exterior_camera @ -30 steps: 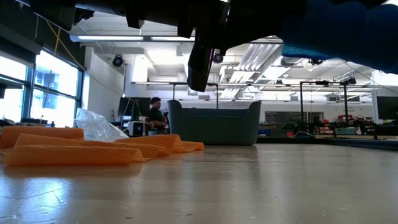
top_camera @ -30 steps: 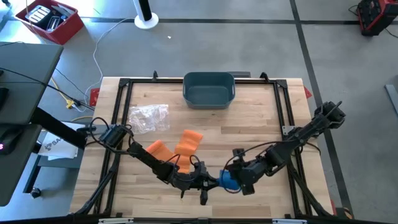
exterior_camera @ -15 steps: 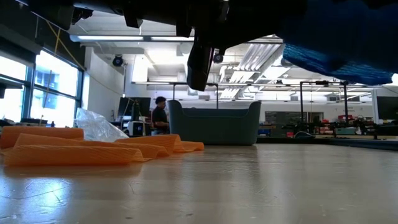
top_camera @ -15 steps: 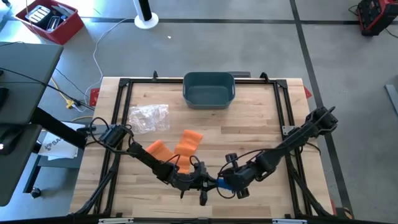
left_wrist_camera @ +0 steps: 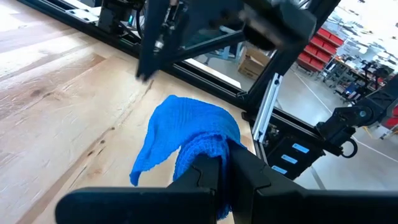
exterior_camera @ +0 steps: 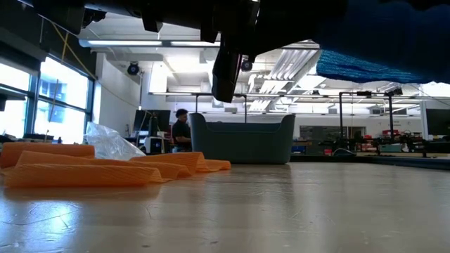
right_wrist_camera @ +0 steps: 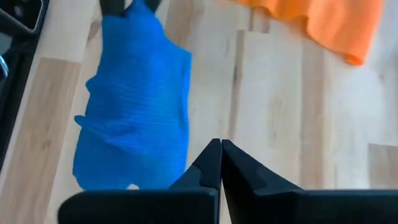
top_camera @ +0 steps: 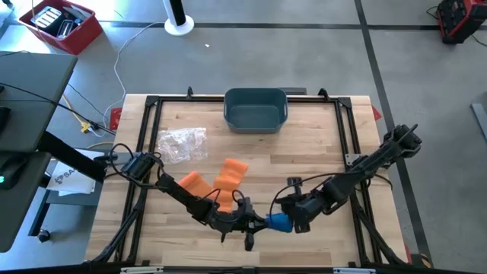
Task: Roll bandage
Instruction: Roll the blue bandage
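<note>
Left gripper (top_camera: 257, 223) is sitting near the table's (top_camera: 319, 144) front edge, fingers (left_wrist_camera: 214, 171) pinching one end of the blue bandage (top_camera: 278, 222), which is bunching and hanging just ahead of its tips. Right gripper (top_camera: 293, 221) is hovering at the bandage's other side, fingers (right_wrist_camera: 219, 163) pressed together with nothing between them, blue cloth lying just beside the tips. Orange bandages (top_camera: 217, 181) are lying behind the left gripper, teal bin (top_camera: 256, 109) well beyond both.

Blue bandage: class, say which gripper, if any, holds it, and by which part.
The left gripper is shut on the blue bandage, pinching its bunched, partly rolled end. The right gripper is shut beside it with nothing between its fingers.
</note>
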### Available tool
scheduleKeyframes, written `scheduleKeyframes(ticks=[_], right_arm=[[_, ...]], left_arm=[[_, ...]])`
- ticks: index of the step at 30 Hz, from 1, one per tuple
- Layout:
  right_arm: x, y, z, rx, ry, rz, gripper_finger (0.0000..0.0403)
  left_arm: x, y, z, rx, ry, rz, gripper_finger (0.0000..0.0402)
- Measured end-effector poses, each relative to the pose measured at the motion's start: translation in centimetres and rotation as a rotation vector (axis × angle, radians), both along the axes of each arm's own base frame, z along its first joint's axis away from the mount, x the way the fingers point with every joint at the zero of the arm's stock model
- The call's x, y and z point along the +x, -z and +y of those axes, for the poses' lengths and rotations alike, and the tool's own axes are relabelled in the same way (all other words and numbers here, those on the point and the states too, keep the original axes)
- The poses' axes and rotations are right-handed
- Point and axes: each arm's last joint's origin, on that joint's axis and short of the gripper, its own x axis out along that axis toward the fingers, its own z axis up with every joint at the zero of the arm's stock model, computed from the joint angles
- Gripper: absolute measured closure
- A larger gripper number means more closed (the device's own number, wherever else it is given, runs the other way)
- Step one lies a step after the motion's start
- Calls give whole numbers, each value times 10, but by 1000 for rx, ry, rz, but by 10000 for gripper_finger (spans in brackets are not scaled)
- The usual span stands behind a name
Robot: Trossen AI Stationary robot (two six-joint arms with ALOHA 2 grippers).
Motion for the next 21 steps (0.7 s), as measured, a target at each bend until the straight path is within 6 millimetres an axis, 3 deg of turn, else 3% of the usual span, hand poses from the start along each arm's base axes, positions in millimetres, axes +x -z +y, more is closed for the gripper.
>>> scheduleKeyframes(ticks=[5, 10, 16, 21], right_arm=[[-12, -19, -5, 57, 1, -33, 398], [-26, -31, 13, 183, -90, -51, 334], [-36, -19, 45, 129, -89, -113, 229], [-34, 1, 64, 13, 26, -210, 202]], left_arm=[[0, 0, 0, 0, 0, 1, 396], [0, 0, 1, 3, -18, -1, 396], [0, 0, 1, 4, -35, -2, 396], [0, 0, 1, 1, -53, -4, 396]])
